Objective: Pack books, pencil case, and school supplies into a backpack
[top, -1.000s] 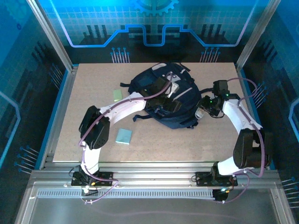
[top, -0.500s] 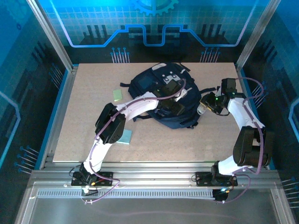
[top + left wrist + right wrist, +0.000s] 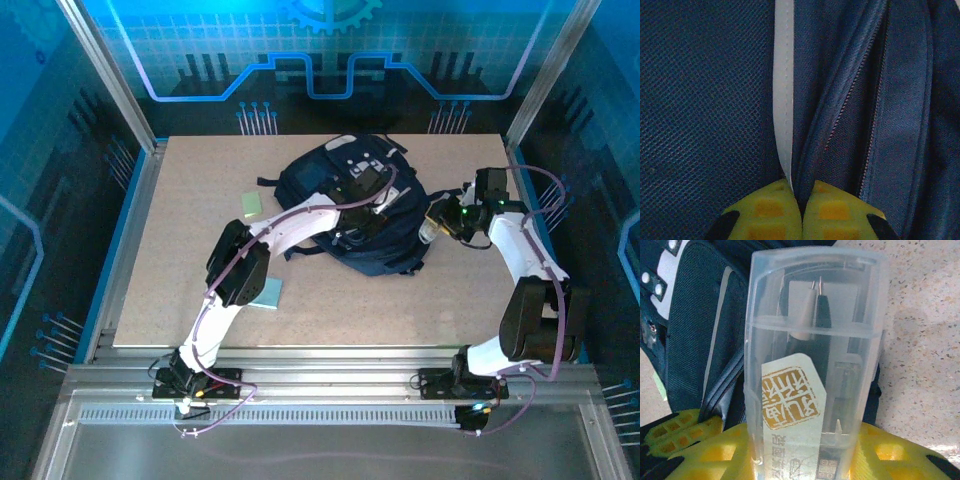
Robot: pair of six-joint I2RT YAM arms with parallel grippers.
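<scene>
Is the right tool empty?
No, the right tool grips a clear box with pens inside, next to the backpack.

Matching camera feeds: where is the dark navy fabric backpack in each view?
Top external: dark navy fabric backpack, far centre of the table, under the left arm.
Left wrist: its fabric and zip close up, above the left gripper.
Right wrist: left side, behind the clear plastic case.
Shared landmark: its light grey stripe.

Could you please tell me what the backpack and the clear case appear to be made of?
The backpack: likely woven synthetic fabric, matte; mesh-like weave and stitched seams show. The clear case: probably rigid translucent plastic, smooth; pen tips show through its walls.
</scene>
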